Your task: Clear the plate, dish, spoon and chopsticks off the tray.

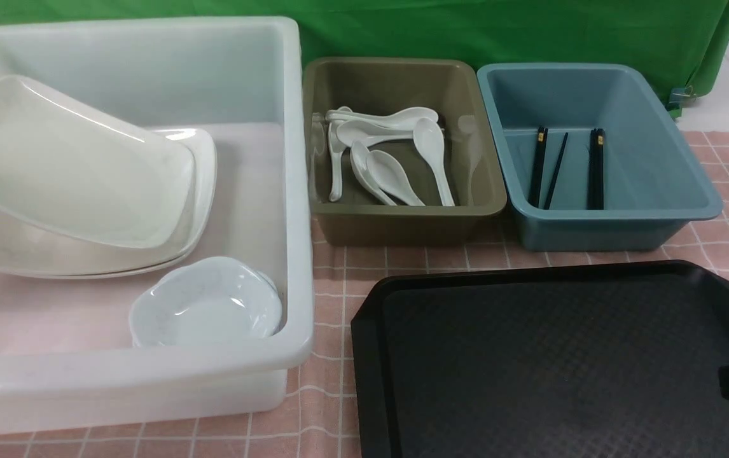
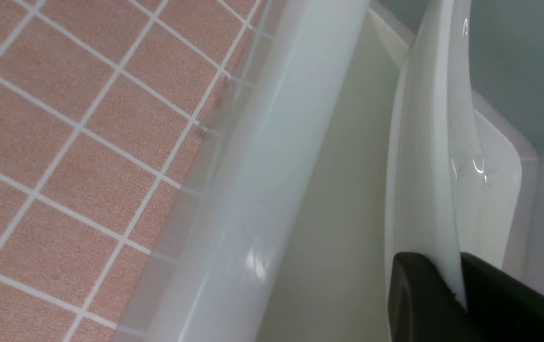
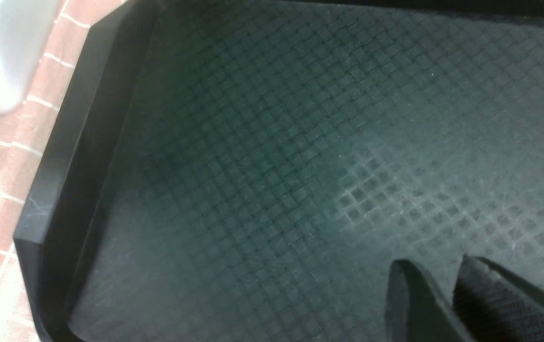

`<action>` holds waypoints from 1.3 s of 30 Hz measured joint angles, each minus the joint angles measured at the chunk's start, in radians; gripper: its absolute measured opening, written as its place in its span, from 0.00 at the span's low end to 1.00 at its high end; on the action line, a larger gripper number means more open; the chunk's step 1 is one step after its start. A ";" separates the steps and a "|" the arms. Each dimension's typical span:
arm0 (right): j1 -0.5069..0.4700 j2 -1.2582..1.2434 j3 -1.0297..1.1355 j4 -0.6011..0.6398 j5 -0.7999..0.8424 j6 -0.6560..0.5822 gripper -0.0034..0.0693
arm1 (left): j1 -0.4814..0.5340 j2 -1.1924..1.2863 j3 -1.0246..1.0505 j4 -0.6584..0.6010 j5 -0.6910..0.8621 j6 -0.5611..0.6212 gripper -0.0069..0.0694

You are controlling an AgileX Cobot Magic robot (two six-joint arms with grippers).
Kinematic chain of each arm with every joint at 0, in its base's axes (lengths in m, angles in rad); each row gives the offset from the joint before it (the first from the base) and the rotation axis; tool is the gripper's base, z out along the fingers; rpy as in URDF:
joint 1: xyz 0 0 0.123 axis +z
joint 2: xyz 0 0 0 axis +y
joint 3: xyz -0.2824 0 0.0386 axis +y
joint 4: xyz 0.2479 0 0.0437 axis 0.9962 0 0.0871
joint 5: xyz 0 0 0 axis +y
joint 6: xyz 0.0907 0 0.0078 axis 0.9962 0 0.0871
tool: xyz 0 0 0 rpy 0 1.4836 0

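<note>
The left gripper (image 2: 443,260) had its black fingers (image 2: 414,294) pinched on the thin rim of the plate (image 2: 424,166), which was glossy white and square with rounded corners. In the front view that plate sat tilted at upper left, above a stack of flat plates (image 1: 53,257) inside the white tub (image 1: 298,191). The right gripper (image 3: 436,268) showed a narrow gap with nothing between its jaws, and hung over the bare, diamond-textured black tray (image 3: 253,142) at lower right.

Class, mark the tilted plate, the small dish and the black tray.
tilted plate (image 1: 78,172), front view, middle of its broad face
dish (image 1: 205,312), front view, inner hollow
tray (image 1: 530,369), front view, bare textured floor
</note>
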 joint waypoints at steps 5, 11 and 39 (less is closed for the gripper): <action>0.000 0.000 0.000 0.024 0.000 0.000 0.32 | -0.017 0.001 0.000 0.044 -0.001 0.009 0.37; 0.000 0.000 0.000 0.026 -0.006 -0.008 0.32 | -0.053 0.001 0.000 0.152 -0.001 0.014 0.61; -0.001 -0.463 -0.305 0.020 0.295 0.021 0.09 | -0.406 -0.135 -0.114 0.063 0.222 0.056 0.08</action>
